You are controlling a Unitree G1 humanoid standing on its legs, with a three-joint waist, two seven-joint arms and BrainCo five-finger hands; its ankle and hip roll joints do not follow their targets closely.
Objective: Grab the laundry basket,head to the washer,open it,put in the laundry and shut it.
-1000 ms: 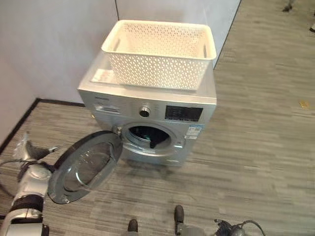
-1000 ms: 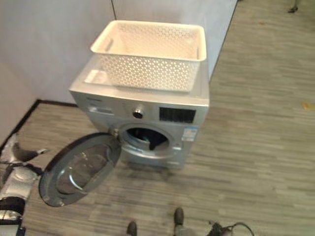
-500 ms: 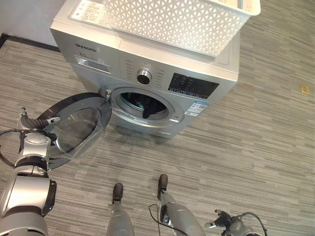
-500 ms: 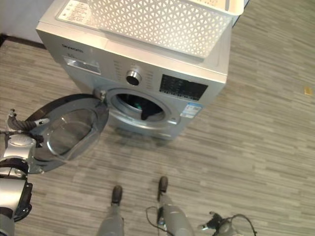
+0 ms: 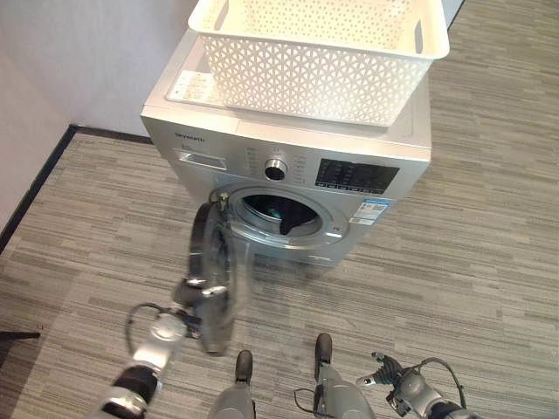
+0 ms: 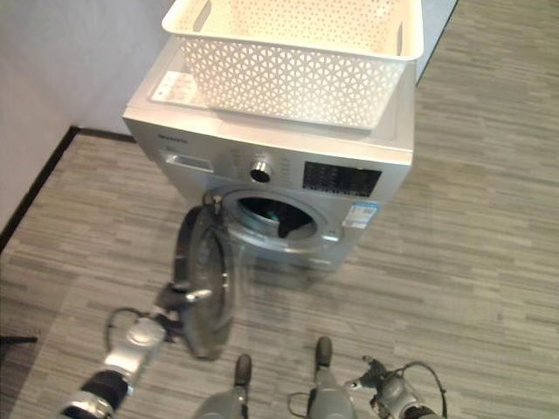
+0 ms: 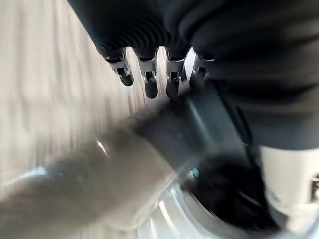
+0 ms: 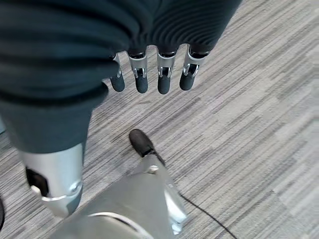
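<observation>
A grey wood-plank floor (image 5: 489, 227) meets pale walls in a corner, and a silver front-loading washing machine (image 5: 288, 170) stands there. On its flat top sits the cream plastic laundry basket with a lattice wall (image 5: 319, 52), which looks empty from above; it is probably parked there to free both hands for the door. Dark clothing with a bit of teal (image 5: 284, 216) shows inside the round drum opening, so the laundry appears to be loaded already.

The washer's round door with its clear bowl-shaped window (image 5: 216, 275) stands edge-on to the camera, about halfway through its swing, hinged at the left of the opening. The left hand (image 5: 194, 307) is at the door's outer edge, low down. In the left wrist view its fingers (image 7: 149, 84) hang fairly straight past the dark door rim, not curled round anything, so it seems to be pushing the door rather than gripping it. The right hand (image 5: 389, 381) hangs low beside the robot with relaxed, slightly spread fingers (image 8: 164, 79) over bare floor, holding nothing.

Compared with a second ago, the door has swung from lying wide open, nearly facing the camera, to this half-closed angle, and the left hand has travelled inward with it. The camera itself has also shifted. Judged from this, the closing step is under way and the door is not yet latched.
</observation>
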